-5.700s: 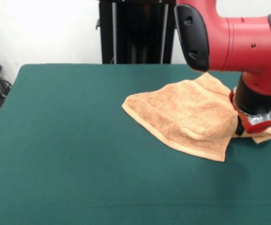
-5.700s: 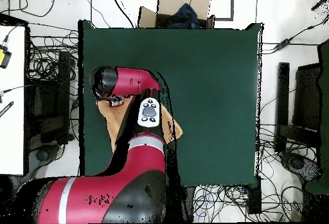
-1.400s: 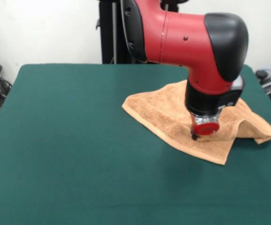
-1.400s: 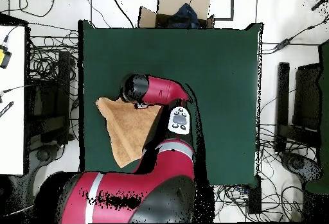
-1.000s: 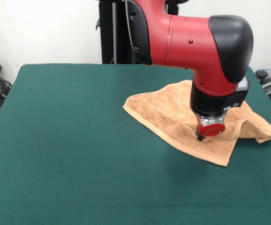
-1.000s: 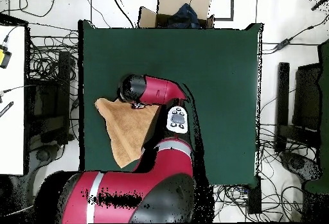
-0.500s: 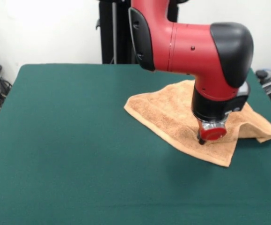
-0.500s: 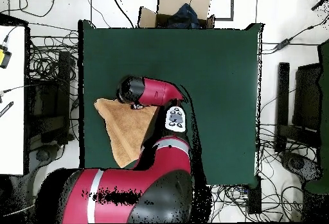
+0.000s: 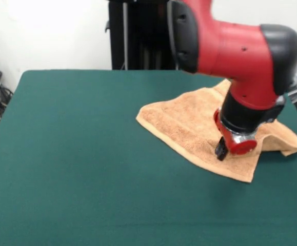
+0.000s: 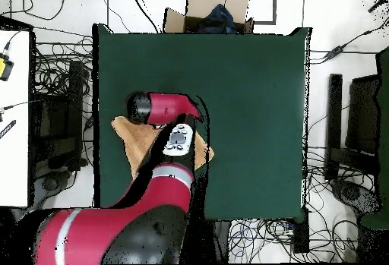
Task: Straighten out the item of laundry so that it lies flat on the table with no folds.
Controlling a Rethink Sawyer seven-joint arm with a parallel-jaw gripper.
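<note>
Front view: an orange-tan terry towel [image 9: 189,128] is seen lying crumpled on the right part of the green table [image 9: 76,154], with a raised fold toward its right end near the table's right edge. The gripper [image 9: 222,150] is lowered onto the towel's near right portion, touching the cloth; whether it is open or closed cannot be told. In the overhead view, the towel [image 10: 128,134] is largely hidden beneath the red arm [image 10: 163,110], at the table's [image 10: 251,110] left side.
</note>
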